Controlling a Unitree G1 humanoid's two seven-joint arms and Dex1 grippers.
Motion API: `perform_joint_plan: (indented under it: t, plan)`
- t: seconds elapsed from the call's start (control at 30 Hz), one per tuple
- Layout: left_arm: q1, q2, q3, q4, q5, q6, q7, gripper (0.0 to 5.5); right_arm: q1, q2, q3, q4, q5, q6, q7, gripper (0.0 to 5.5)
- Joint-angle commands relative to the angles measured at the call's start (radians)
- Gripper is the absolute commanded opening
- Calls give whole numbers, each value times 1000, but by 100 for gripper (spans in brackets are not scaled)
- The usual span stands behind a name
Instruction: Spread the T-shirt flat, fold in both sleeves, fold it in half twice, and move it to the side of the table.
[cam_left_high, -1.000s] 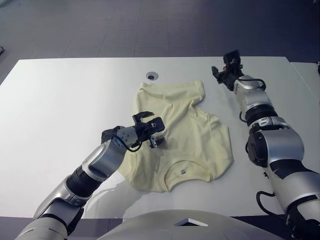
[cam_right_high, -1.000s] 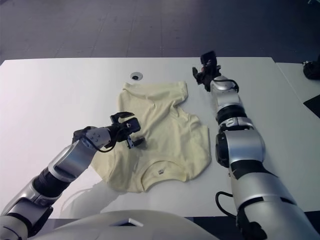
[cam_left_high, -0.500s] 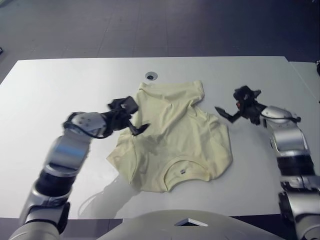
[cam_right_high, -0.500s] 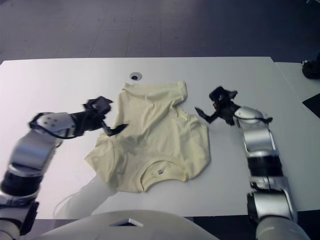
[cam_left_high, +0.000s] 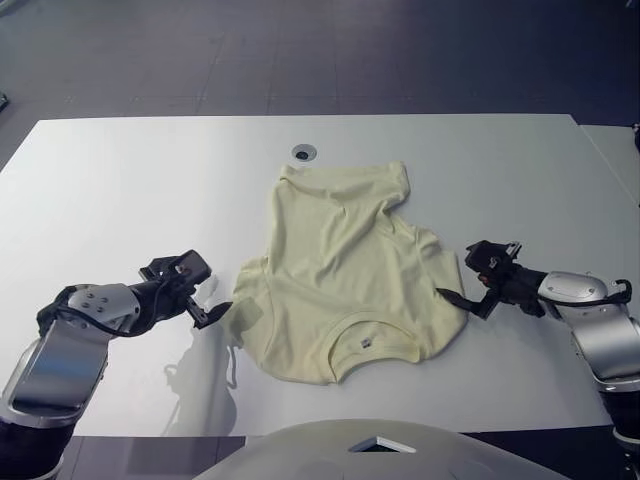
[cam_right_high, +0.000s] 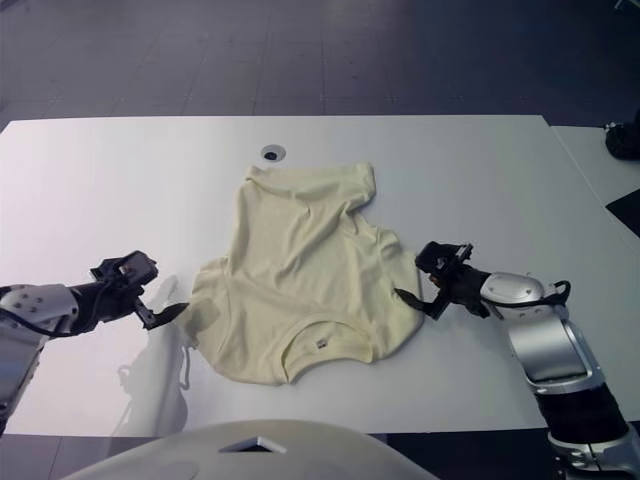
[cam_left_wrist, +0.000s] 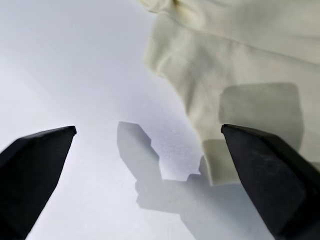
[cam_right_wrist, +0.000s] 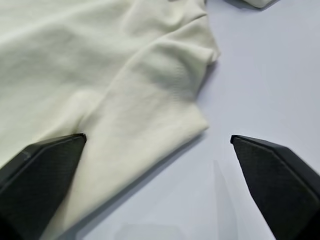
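Left eye view: T-shirt (cam_left_high: 345, 270) is lying rumpled mid-frame; we are holding left gripper (cam_left_high: 205, 290) and right gripper (cam_left_high: 462, 272) spread beside its sleeves, reckoning on low pinches, pulling evenly outward.

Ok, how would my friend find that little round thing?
Look at the big white table. A pale yellow T-shirt lies in its middle. Just past the shirt's far edge sits a small grey ring, the only round thing set into the tabletop.

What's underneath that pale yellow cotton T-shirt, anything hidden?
The white table shows all around the rumpled pale yellow T-shirt. Whatever lies beneath the cloth is covered, so I cannot tell.
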Motion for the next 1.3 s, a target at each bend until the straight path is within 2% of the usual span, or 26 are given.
perform_joint_plan:
  t: [0.03, 0.17, 0.33, 0.6, 0.7, 0.93, 1.1, 1.17, 1.3]
  plan:
    - [-13, -4, -88, 47, 47, -48, 37, 540, -123, 37, -10, 58, -3, -17, -51, 539]
    - [-18, 3, -151, 79, 71, -85, 48, 540, -134, -1, 40, 104, -31, -54, -27, 539]
    - [-12, 37, -152, 93, 69, -112, 34, 540, -21, -137, 145, 107, -113, -127, 73, 539]
    - [-13, 84, -121, 76, 23, -123, -30, 540, 159, -357, 150, -60, -95, -206, 263, 539]
    - [19, 107, -109, 41, 6, -111, -55, 540, 147, -388, 152, -66, -96, -229, 298, 539]
    - [22, 131, -67, 13, -36, -89, -80, 540, 53, -373, 101, -41, -26, -184, 343, 539]
    - [-93, 118, 82, 21, -199, -23, -143, 540, -144, -327, 31, -30, 135, -57, 398, 539]
    - [-181, 117, 99, 69, -237, -23, -153, 540, -238, -268, 43, 5, 153, -26, 367, 539]
    - [-493, 7, -47, 328, -138, -124, -62, 540, -451, -20, 126, 170, 82, -9, 153, 539]
